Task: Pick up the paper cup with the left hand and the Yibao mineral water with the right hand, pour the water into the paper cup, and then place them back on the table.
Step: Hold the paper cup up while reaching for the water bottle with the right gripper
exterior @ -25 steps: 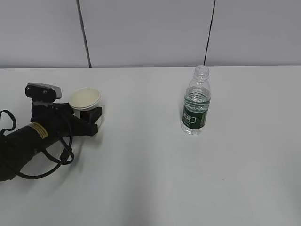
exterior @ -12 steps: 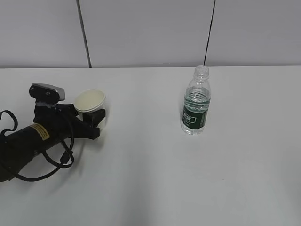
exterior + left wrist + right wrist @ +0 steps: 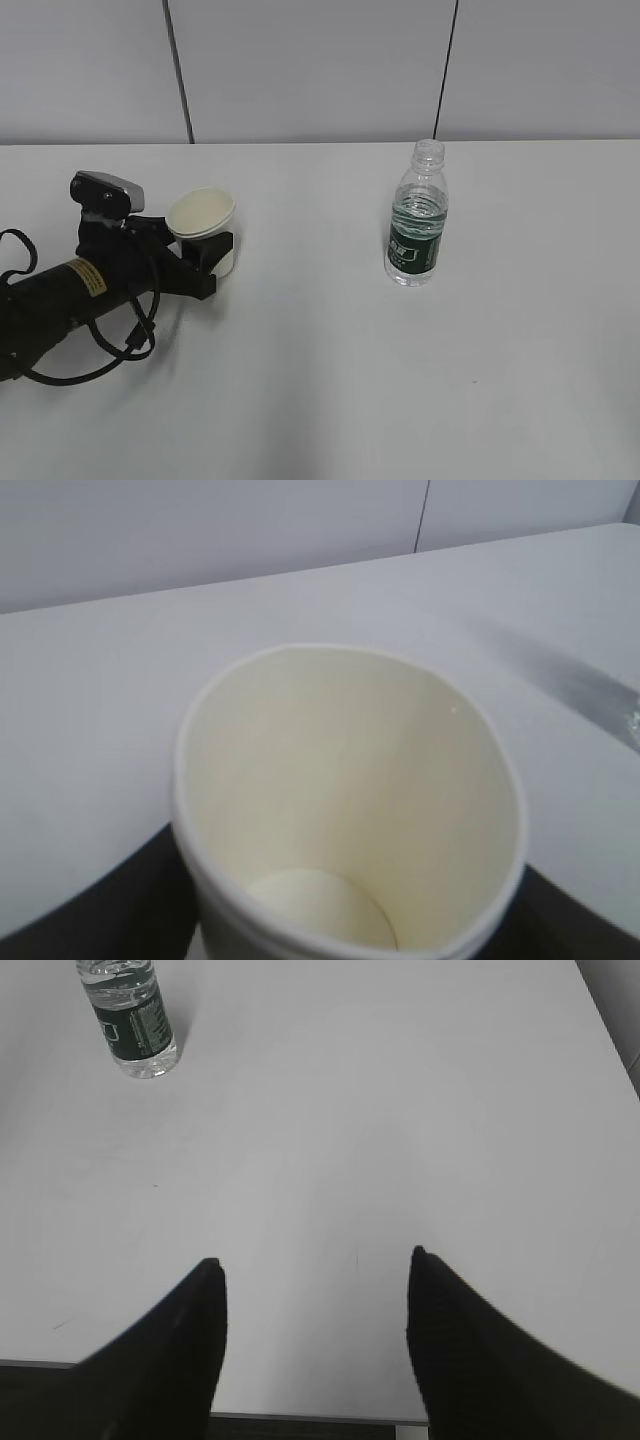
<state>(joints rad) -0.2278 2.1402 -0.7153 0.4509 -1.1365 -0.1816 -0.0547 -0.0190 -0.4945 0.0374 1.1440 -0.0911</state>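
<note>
- The left hand (image 3: pixel 205 258) is clamped on the paper cup (image 3: pixel 202 222), which is empty inside.
- The Yibao mineral water (image 3: pixel 416 222) stands upright on the bench (image 3: pixel 330 370), uncapped, partly filled with water.
- The right hand (image 3: pixel 314 1260) has its 2 fingers apart, holding nothing.

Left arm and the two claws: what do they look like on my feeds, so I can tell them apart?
The left arm is a black tube with a yellow label with dark print, a grey-silver camera block on top, loose black cables looping beside it, and a black left claw. The right claw shows only in its wrist view: two plain black tapered fingers, no markings visible.
</note>
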